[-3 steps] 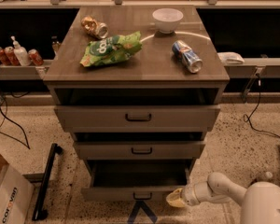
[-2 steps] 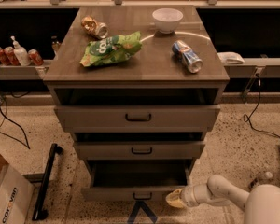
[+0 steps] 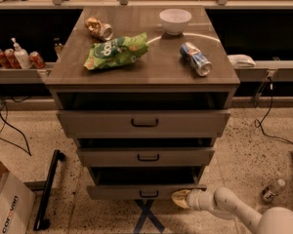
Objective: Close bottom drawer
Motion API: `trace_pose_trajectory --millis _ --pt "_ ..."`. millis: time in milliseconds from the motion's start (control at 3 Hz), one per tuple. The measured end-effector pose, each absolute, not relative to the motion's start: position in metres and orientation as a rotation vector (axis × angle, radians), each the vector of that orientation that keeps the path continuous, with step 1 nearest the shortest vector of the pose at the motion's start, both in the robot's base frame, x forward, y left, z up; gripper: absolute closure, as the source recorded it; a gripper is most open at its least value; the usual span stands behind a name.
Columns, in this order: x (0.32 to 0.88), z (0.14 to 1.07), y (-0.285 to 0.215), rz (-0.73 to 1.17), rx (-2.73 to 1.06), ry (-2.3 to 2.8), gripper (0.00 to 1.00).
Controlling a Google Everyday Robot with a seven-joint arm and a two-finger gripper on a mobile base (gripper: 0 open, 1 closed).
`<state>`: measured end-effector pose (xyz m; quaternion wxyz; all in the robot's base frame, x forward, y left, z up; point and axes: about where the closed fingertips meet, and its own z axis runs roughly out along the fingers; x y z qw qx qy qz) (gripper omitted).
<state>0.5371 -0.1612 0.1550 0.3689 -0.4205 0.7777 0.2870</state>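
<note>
The bottom drawer (image 3: 118, 192) is the lowest and narrowest front of the grey-brown cabinet (image 3: 141, 72), with a small dark bar handle (image 3: 148, 194). It stands pulled out, with a dark gap above its front. My gripper (image 3: 179, 198) is at the drawer front's right end, low near the floor, touching or almost touching it. The white arm (image 3: 229, 207) runs from the bottom right corner to it.
The middle drawer (image 3: 145, 157) and top drawer (image 3: 143, 123) also stand out a little. On top lie a green chip bag (image 3: 115, 51), a crushed can (image 3: 98, 28), a white bowl (image 3: 175, 20) and a blue can (image 3: 196, 58). A cardboard box (image 3: 5, 204), a black bar (image 3: 48, 189) and a bottle (image 3: 272, 190) are on the floor.
The arm has shifted slightly; the gripper stays at the bottom drawer's right end. The drawer is pushed further in.
</note>
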Motion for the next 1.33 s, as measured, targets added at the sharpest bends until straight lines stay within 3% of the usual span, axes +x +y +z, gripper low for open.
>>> trace_pose_trajectory --millis 333,1333 --pt "0.5649 0.1492 -0.1679 0.677 -1.015 1.974 1.00" --pt "0.5631 0.1479 -0.1620 0.689 -1.022 1.973 0.34"
